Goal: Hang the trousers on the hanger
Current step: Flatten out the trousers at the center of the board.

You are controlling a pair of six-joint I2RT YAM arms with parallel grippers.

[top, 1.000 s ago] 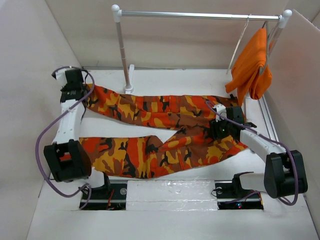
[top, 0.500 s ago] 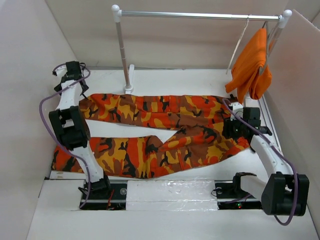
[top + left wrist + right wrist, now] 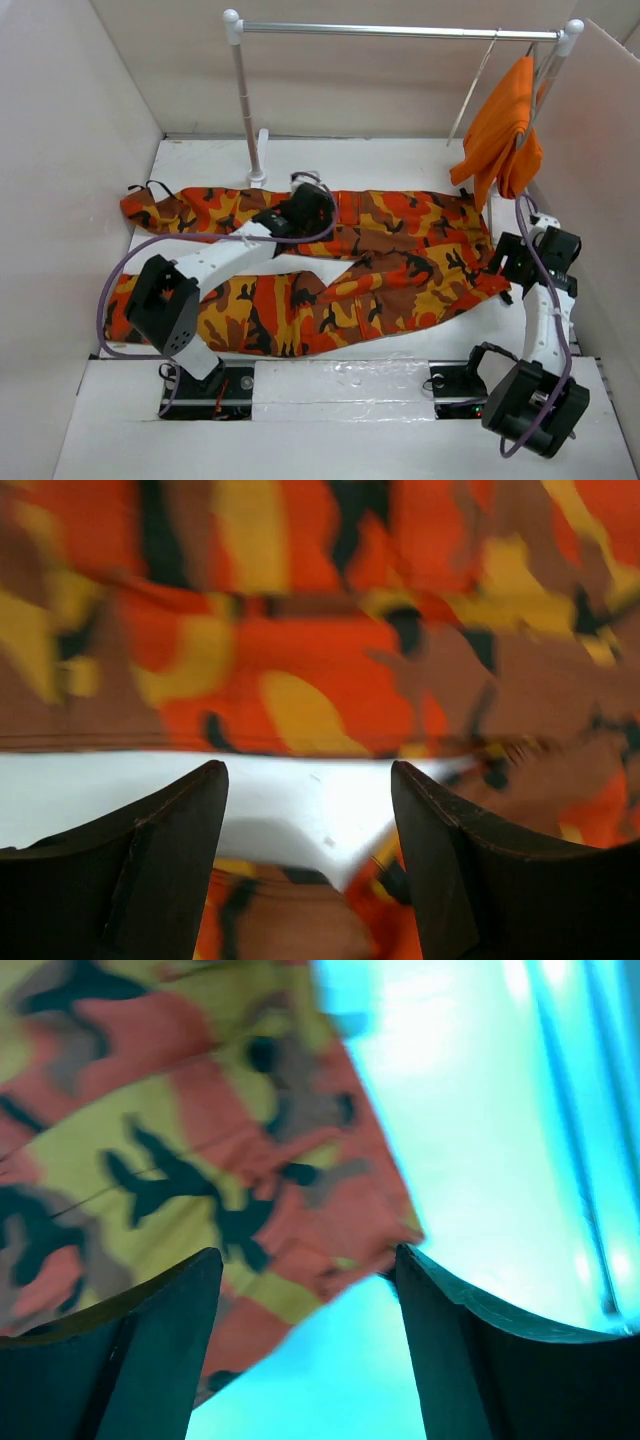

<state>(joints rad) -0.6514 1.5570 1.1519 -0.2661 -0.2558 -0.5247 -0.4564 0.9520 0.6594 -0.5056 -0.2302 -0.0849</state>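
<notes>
The camouflage trousers [image 3: 380, 250] lie flat on the white table [image 3: 400, 160], both legs running left and the waist at the right. My left gripper [image 3: 312, 200] hovers over the upper leg near the crotch, open. In the left wrist view its fingers [image 3: 180, 840] frame the white gap between the legs, with the trousers [image 3: 330, 660] behind; nothing is held. My right gripper [image 3: 500, 268] stands open just right of the waist corner; the right wrist view shows the trousers' corner [image 3: 300, 1170] above my right gripper [image 3: 310, 1290]. The thin pale hanger [image 3: 478, 85] hangs from the rail.
A silver rail [image 3: 400, 31] on silver posts [image 3: 245, 110] spans the back. A plain orange garment [image 3: 500, 130] hangs at its right end, beside the hanger. White walls close in left, right and behind. A track [image 3: 535, 230] runs along the right edge.
My left arm swung from the far left corner to the trousers' middle, leaving the upper leg flat. My right arm drew back rightwards off the waist. Both grippers have opened.
</notes>
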